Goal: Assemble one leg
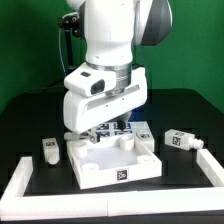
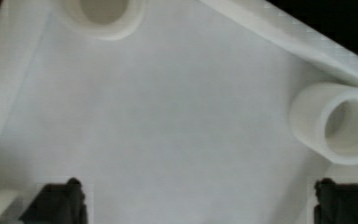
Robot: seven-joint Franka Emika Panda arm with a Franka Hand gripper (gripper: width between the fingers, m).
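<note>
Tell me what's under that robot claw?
The white panel, bare there, with two round sockets nearby. The gripper hangs open over it. The arm leaves the panel's far edge mostly in view.

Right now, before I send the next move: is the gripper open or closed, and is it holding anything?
Gripper: open, spread wide above the white panel, nothing held between its jaws.

Exterior view: the upper frame edge cuts off the arm [image 1: 110,30]; its housing largely hides the jaws but not the rear of the panel [image 1: 115,165]. Tags on the leg [image 1: 48,148] at frame left and the leg [image 1: 180,140] at frame right are illegible. Wrist view: the panel [image 2: 158,120] is blurred; the jaws are cropped by the frame edge.
</note>
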